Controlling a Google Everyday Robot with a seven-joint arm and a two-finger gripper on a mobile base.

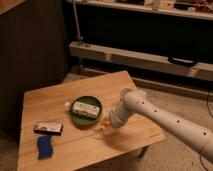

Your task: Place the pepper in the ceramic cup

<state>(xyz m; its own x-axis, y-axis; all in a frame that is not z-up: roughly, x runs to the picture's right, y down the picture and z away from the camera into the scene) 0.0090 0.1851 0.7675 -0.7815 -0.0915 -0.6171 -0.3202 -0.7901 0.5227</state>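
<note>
My gripper (106, 125) hangs low over the wooden table (50, 105), just right of the dark green plate, at the end of the white arm that reaches in from the lower right. A small orange-red patch, the pepper (103, 128), shows at the gripper's tip, close to the tabletop. The white ceramic cup (126, 93) stands behind the arm near the table's right edge. Only its rim shows above the arm.
The dark green plate (75, 116) holds a white packet (85, 108). A small white object (66, 105) lies at the plate's left rim. A red and white packet (48, 128) and a blue sponge (45, 146) lie at the front left. Dark shelving stands behind the table.
</note>
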